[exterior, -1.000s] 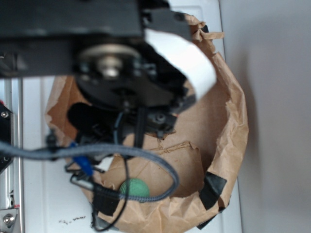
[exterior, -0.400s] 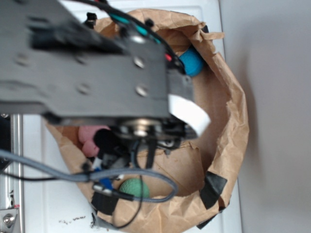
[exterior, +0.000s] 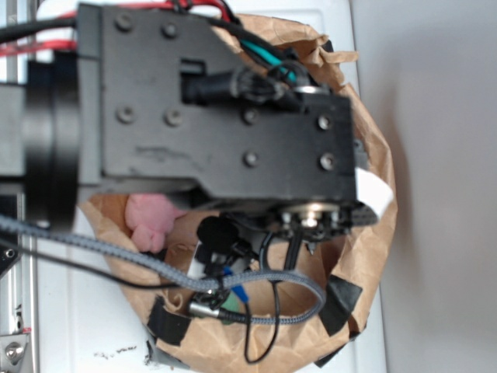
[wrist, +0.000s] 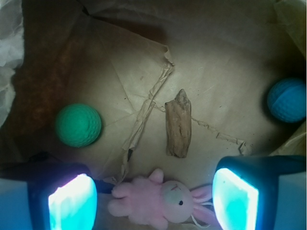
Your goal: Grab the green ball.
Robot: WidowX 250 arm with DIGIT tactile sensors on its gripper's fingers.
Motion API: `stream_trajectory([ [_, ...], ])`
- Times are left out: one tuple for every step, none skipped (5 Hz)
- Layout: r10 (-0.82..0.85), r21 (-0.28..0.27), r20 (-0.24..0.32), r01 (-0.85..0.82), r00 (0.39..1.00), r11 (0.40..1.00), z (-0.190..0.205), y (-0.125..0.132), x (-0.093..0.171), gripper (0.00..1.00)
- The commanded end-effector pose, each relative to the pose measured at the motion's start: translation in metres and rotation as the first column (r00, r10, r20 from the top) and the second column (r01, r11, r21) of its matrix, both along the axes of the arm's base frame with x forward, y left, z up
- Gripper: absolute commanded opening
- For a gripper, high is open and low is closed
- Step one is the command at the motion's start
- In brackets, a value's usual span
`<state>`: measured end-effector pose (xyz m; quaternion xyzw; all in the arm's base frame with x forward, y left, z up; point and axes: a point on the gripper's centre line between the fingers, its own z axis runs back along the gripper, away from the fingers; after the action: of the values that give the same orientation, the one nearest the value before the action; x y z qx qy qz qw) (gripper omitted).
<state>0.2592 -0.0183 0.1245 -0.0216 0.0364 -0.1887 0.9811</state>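
Fingers of our gripper spread wide, holding nothing, pink bunny between them, green ball left of the wood chunk, round, no long axis, no writing readable, blue ball far right.

Matte dimpled green ball, plush bunny, creased brown paper bag.

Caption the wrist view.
Open jaws above pink plush bunny; dimpled green ball left, wood chunk centre, blue ball right.
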Motion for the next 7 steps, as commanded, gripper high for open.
stream_trajectory([
  [-0.011, -0.004, 0.052, 0.011, 0.999, 1.0, 0.013, 0.002, 0.01, 1.0],
  [-0.011, -0.004, 0.052, 0.011, 0.999, 1.0, 0.013, 0.002, 0.01, 1.0],
  [0.027, -0.018, 0.074, -0.026, 0.997, 0.999, 0.0, 0.0, 0.025, 1.0],
  [0.124, -0.017, 0.081, -0.123, 0.989, 0.992, -0.008, -0.008, 0.032, 1.0],
  [0.33, 0.068, 0.076, -0.335, 0.941, 0.94, -0.016, -0.016, 0.024, 1.0],
  [0.543, 0.218, 0.012, -0.532, 0.84, 0.818, -0.021, -0.013, 0.009, 1.0],
  [0.543, 0.218, 0.012, -0.532, 0.84, 0.818, -0.021, -0.013, 0.009, 1.0],
])
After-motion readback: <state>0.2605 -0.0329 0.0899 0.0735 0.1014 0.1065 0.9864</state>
